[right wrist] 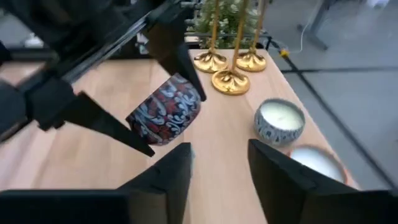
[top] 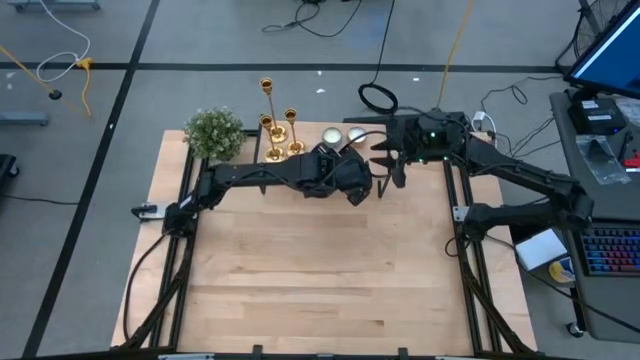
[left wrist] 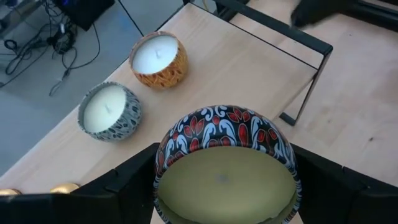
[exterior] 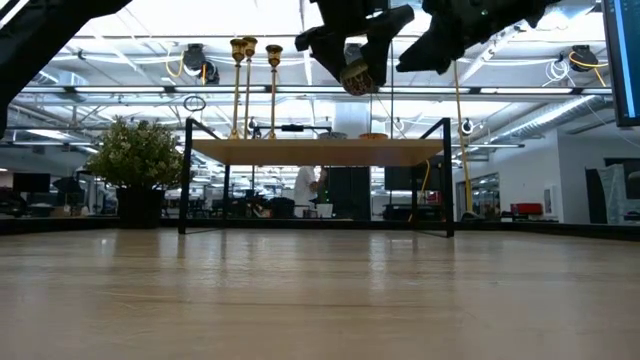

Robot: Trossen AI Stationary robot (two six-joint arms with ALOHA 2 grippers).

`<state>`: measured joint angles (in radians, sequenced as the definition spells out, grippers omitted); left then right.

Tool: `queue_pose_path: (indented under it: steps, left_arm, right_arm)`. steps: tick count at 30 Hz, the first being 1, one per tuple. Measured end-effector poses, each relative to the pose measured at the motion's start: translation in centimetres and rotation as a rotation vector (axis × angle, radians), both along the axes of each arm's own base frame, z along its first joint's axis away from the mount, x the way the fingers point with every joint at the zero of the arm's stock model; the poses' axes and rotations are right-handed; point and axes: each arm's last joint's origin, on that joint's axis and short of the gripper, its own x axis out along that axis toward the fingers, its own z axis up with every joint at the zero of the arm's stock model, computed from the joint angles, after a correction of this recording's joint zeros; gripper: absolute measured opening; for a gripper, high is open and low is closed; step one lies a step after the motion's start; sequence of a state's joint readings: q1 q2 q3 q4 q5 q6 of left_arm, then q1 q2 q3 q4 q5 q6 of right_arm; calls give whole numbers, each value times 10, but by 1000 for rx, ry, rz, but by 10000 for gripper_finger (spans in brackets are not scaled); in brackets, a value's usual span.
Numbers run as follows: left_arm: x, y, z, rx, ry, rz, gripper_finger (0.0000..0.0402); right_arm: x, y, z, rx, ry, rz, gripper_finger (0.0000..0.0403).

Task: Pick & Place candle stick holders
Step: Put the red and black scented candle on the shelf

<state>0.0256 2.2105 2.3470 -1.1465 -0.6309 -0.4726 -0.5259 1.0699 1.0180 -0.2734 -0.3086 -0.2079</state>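
Holding a round tin candle (left wrist: 227, 168) between its fingers, our left gripper (left wrist: 227, 186) hangs above the raised shelf (left wrist: 261, 68) at the far side of the table (top: 320, 280). The tin has a dark wall with a red and white leaf pattern and is filled nearly to the rim with pale yellowish wax. In the right wrist view the same tin (right wrist: 165, 112) shows tilted, pinched at its sides by the left arm's dark fingers.

Two more tins stand on the shelf, close together but apart: one with a grey and white patterned wall (left wrist: 111, 112) and one with an orange patterned wall (left wrist: 158, 59). Each holds white wax with a small wick at the middle.

Our right gripper (right wrist: 217, 168) hovers just beside the left one, over the right part of the shelf, with its fingers spread and nothing between them.

The three candle stick holders (top: 278, 130) stand upright on the shelf, left of the tins and right of the green plant (top: 213, 132). Their long axes run straight up, stems thin and gold, round flared bases (right wrist: 230, 81) down on the wood and set close together. In the low view their tops (exterior: 250, 45) reach different heights, two near each other and one slightly apart.

We can read no writing or brand on any tin or holder.
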Motion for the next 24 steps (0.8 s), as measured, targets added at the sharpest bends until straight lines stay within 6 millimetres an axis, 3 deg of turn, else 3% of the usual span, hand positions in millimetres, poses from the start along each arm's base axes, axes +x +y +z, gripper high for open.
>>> queue_pose_path:
  steps: [8,14,18,24]
  left_arm:
    - [-1,8,0,22,9,17,302]
    - [1,9,2,71,10,6,293]
    - [4,9,4,95,-6,-9,313]
    - [3,12,5,113,2,-1,295]
  right_arm:
    - [11,-8,-1,-74,-23,-74,236]
    - [15,-19,-6,188,-92,-83,249]
    - [20,-26,-6,370,-170,-41,249]
    - [23,-31,-6,492,-213,-60,253]
